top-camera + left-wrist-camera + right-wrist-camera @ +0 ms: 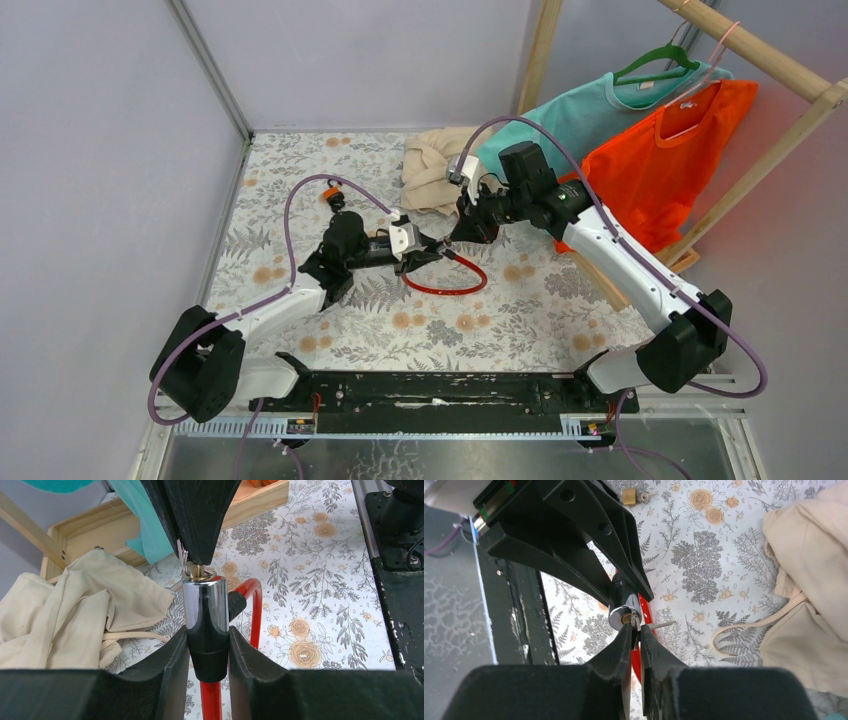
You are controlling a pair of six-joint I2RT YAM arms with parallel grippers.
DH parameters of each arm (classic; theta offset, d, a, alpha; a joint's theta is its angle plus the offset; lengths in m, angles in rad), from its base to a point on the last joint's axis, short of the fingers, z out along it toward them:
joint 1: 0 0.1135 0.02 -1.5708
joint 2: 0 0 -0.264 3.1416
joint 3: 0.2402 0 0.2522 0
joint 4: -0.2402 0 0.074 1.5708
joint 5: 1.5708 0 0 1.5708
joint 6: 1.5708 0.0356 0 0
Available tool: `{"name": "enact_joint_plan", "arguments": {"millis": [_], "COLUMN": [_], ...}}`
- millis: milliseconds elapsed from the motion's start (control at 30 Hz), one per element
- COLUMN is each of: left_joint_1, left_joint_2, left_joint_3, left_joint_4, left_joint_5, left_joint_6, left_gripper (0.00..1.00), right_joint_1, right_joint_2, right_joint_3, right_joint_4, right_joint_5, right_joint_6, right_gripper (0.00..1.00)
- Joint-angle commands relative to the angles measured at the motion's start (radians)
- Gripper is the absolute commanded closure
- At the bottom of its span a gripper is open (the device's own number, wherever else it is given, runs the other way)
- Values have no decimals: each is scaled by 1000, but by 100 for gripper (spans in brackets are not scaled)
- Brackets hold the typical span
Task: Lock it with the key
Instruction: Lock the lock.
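A red cable lock [447, 282] hangs looped over the floral table. Its chrome and black lock cylinder [205, 611] is clamped between my left gripper's [209, 652] fingers and held off the table. My right gripper [634, 630] is shut on a small silver key [633, 622] whose blade sits in the cylinder's brass keyhole [625, 616]. A second key [659, 625] hangs from the same ring to the right. In the top view the two grippers meet tip to tip at the cylinder [442, 246].
A beige cloth bag [432, 168] lies behind the grippers. A small brass padlock [628, 496] lies on the table. A wooden rack [757, 60] with a teal shirt [580, 108] and an orange shirt [668, 160] stands at the right.
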Motion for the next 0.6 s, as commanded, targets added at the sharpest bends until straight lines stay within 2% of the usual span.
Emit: {"name": "enact_joint_plan", "arguments": {"millis": [0, 400, 567], "left_joint_1": [-8, -9, -8], "left_joint_2": [8, 10, 12], "left_joint_3": [-18, -19, -12], "left_joint_4": [7, 5, -4], "left_joint_5": [14, 26, 29], "left_joint_6": [12, 14, 6], "left_gripper": [100, 100, 100], "right_joint_1": [-3, -3, -3], "right_joint_2": [16, 32, 48], "right_joint_3": [55, 65, 80], "right_joint_4": [-37, -80, -101], "right_joint_5": [-28, -53, -37], "right_joint_6": [-190, -598, -687], "right_gripper": [90, 92, 93]}}
